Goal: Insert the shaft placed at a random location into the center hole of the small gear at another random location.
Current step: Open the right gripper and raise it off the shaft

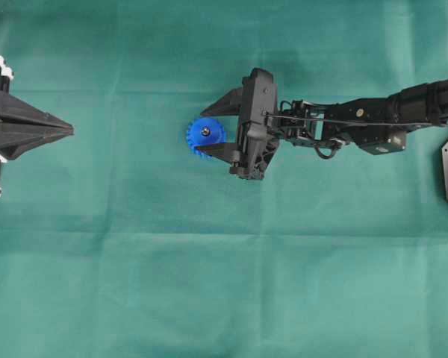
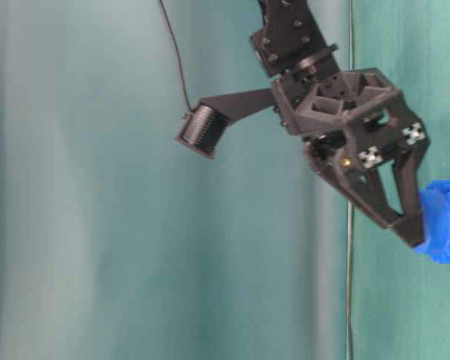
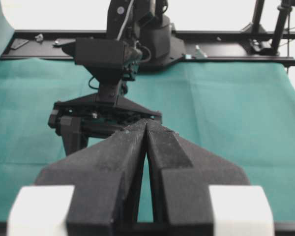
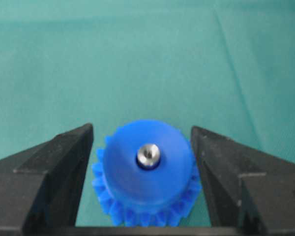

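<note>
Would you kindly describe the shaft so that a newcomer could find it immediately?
Start at the green cloth and follow the right arm to its open pincer. Between the fingers lies the small gear, bright blue. The shaft is the shiny silver pin end showing in its center hole, the only metallic spot on the blue.

From above I see the small gear (image 1: pixel 205 135) lying flat on the green cloth (image 1: pixel 209 283), near the middle of the view. A small shiny dot sits at its hub, which I take to be the shaft (image 1: pixel 205 132) standing in the center hole, though it is too small here to be certain. My right gripper (image 1: pixel 212 128) reaches in from the right, fingers spread to either side of the gear. My left gripper (image 1: pixel 69 131) rests at the left edge, fingers together, well apart from the gear.
</note>
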Controlling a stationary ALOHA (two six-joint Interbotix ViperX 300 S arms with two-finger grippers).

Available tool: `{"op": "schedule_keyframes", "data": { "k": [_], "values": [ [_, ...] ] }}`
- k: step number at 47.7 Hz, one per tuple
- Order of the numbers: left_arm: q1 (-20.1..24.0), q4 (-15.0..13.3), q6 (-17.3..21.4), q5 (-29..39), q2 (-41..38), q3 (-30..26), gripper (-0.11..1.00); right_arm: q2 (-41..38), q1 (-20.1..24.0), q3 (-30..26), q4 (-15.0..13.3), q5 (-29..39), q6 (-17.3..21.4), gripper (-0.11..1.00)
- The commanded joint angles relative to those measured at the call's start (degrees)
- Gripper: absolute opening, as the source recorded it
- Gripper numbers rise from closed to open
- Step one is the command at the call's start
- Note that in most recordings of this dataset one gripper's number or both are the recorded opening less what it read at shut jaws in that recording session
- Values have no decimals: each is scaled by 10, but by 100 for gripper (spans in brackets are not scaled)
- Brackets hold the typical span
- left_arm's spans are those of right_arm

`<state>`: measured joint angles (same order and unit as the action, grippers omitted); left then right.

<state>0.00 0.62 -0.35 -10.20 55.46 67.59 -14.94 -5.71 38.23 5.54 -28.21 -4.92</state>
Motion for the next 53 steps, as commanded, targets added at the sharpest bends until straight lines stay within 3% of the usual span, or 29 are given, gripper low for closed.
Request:
{"op": "schedule_keyframes", "data": {
  "k": [1,28,53],
  "values": [
    [0,2,0,-4,-4,-12,0,29,2,-4,1,-4,3,77],
    [1,2,0,-4,-4,-12,0,76,4,2,3,20,4,77],
    [0,2,0,-4,-4,-11,0,189,4,103,6,18,6,77]
  ]
}}
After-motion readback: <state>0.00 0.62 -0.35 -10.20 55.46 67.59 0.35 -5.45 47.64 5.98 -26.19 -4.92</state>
